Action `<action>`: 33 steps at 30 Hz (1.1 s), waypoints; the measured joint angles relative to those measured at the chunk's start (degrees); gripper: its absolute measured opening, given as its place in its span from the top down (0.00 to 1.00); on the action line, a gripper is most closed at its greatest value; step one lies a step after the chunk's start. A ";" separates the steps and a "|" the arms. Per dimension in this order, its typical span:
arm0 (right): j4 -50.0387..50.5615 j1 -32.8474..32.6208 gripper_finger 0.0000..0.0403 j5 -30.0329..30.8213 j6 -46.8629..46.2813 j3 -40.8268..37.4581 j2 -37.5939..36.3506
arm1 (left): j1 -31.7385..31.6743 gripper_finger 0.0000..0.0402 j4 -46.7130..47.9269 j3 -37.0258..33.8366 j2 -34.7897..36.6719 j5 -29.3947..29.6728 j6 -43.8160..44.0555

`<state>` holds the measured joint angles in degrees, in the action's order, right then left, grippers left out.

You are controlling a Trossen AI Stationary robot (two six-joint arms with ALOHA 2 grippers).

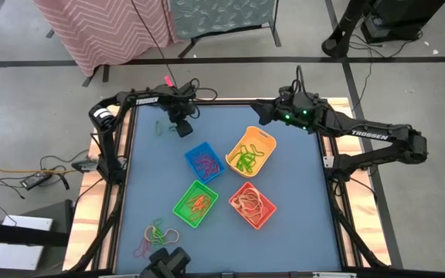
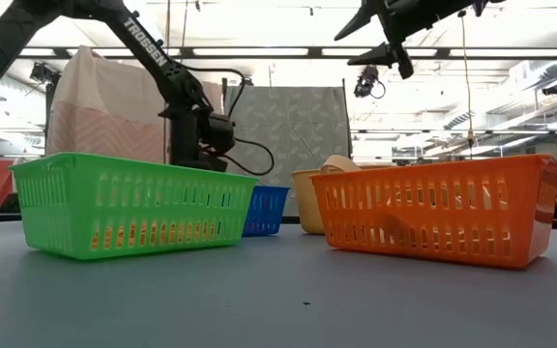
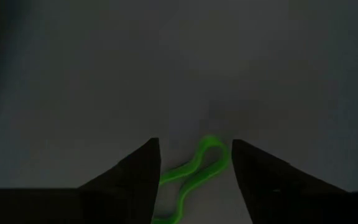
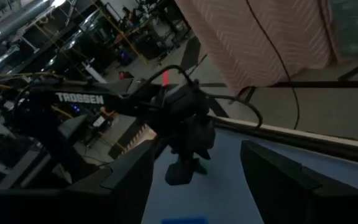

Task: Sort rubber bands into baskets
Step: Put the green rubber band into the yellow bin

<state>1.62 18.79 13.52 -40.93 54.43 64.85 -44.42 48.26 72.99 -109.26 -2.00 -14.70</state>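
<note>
A green rubber band lies flat on the table between the spread fingers of the left gripper, past the blue basket; nothing is held. The thin band might slip out when the fingers pinch. The right gripper waits open above the yellow basket. The blue-grey table sits on a grey floor.

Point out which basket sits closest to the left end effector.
The blue basket. It lies just beside the left end effector at the table's far left, while the yellow, green and orange baskets sit farther off.
</note>
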 joint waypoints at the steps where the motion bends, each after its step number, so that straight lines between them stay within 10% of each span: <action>1: -0.29 -0.09 0.38 -0.27 -0.04 0.00 0.40 | -0.02 0.49 0.10 -0.04 -0.19 -0.25 -0.04; 12: -0.26 -0.76 0.38 -1.31 -0.06 0.02 1.98 | -0.05 0.51 1.15 0.19 -2.46 -0.14 -0.09; 21: -0.36 -0.83 0.38 -1.31 -0.08 0.02 1.97 | 0.05 0.96 3.04 2.73 -2.78 -2.54 0.15; 33: -1.26 -0.61 0.38 -1.75 0.32 0.02 -0.15 | 6.80 1.00 -3.65 15.06 3.66 -13.05 5.43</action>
<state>0.36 18.18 11.76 -40.61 54.46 64.70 -37.61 44.61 88.06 -105.60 -15.05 -9.27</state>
